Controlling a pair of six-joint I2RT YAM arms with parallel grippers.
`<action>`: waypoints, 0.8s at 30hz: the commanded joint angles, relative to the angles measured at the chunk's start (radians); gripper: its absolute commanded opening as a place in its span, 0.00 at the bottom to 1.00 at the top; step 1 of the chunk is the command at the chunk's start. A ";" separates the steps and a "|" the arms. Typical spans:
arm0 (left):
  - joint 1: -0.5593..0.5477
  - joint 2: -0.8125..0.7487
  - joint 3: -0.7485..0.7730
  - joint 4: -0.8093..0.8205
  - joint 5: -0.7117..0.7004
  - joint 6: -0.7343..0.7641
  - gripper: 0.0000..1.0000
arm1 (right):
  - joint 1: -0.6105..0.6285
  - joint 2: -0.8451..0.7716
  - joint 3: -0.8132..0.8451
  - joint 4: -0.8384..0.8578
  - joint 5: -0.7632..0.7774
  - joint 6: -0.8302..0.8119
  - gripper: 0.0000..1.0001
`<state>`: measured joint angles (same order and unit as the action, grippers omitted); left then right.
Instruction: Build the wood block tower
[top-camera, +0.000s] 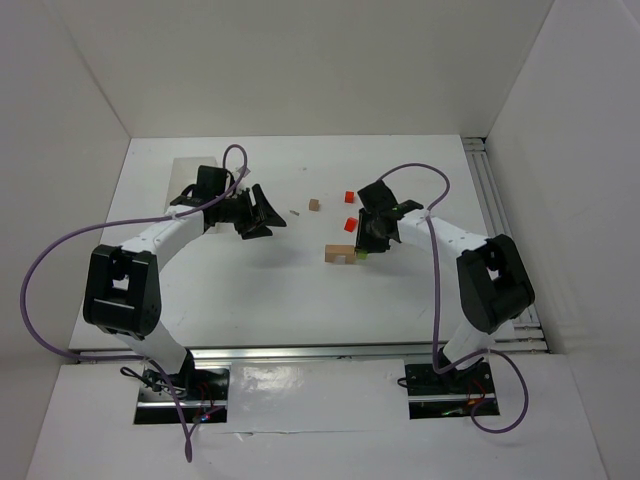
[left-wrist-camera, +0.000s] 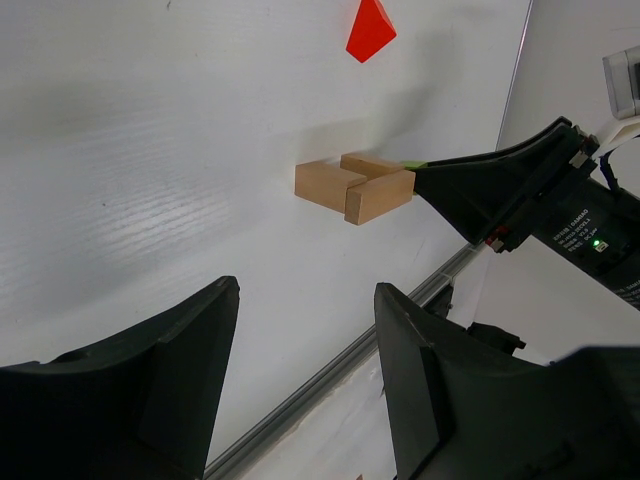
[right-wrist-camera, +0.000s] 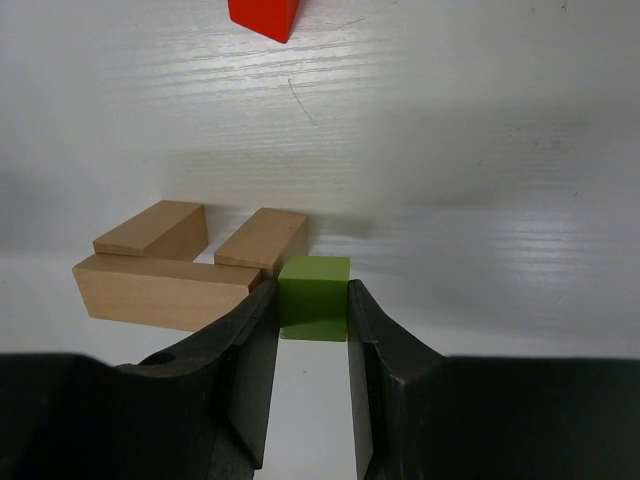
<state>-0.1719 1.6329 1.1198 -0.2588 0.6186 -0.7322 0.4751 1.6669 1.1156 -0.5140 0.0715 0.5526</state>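
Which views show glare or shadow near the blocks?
Right wrist: soft shadow behind the tan blocks, lime green block sharp in the right claw. Top external: glare on the glossy strip at the near edge. Left wrist: no glare, blocks crisp.

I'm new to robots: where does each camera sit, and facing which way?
Top external: above and behind, facing down at the table; left arm, right arm, left tool, right tool show.
Left wrist: on left arm, facing the tan blocks; left tool below.
Right wrist: on right arm, facing the green block clamped in the right tool.
Wrist views share the tan blocks.
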 joint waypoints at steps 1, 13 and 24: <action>-0.003 -0.005 0.029 0.006 0.009 0.024 0.69 | -0.004 0.005 0.024 0.055 -0.007 -0.005 0.20; -0.003 -0.005 0.029 0.006 0.009 0.024 0.69 | -0.004 0.005 0.024 0.055 -0.007 -0.005 0.20; -0.012 0.004 0.029 0.006 0.009 0.024 0.69 | -0.013 -0.024 0.024 0.046 0.002 -0.005 0.20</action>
<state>-0.1757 1.6329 1.1198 -0.2596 0.6186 -0.7322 0.4709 1.6672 1.1156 -0.5091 0.0669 0.5526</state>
